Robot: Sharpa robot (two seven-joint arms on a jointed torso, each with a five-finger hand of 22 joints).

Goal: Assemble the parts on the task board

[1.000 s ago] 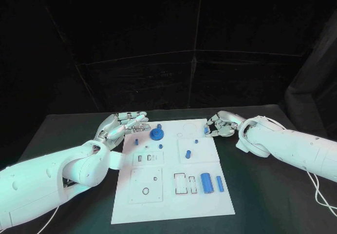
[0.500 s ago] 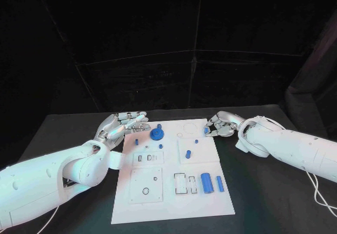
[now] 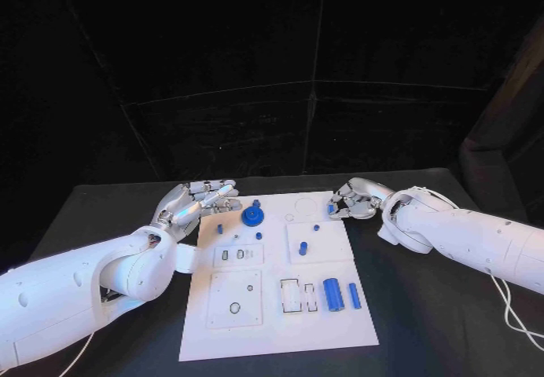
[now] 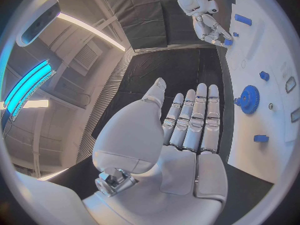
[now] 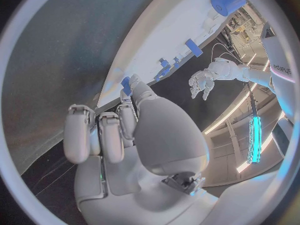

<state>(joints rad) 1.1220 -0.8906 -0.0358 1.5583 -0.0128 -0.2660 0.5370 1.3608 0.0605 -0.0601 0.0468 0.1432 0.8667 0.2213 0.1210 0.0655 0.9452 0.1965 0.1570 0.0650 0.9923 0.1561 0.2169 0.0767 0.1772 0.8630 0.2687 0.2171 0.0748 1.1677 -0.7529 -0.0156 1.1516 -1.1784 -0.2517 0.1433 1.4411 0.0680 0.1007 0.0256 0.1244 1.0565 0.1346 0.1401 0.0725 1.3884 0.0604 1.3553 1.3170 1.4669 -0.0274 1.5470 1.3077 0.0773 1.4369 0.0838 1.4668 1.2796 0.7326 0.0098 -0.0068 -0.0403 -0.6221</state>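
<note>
Two hands at the far end of the board [image 3: 277,330], one at each side edge.

Left hand [image 3: 195,202]: at the board's far left corner, over black table [image 3: 431,314]. Palm sideways, fingers straight and side by side, thumb apart. Released, grasping nothing. Same pose confirmed in left wrist view [image 4: 181,130].

Right hand [image 3: 354,201]: at the board's far right corner. Fingers curled inward. Small blue part [image 3: 333,210] pinched at the fingertips, just over the board's right edge. Same part [image 5: 126,84] seen in right wrist view between thumb and fingers [image 5: 100,132]. Also visible in left wrist view, hand [image 4: 209,27] with blue piece at its tips.

Parts on board:
- Blue gear [image 3: 254,216] near the far end, left of centre, close to left hand.
- Small blue peg [image 3: 220,228] left of gear, near the left edge.
- Small blue peg [image 3: 259,235] just nearer than gear.
- Small blue piece [image 3: 316,228] on the right half.
- Short blue bar [image 3: 303,249] nearer than that piece, tilted.
- Large blue cylinder [image 3: 333,294] lying flat on the near right part.
- Slim blue rod [image 3: 354,296] just beside cylinder, toward the right edge, roughly parallel.
</note>
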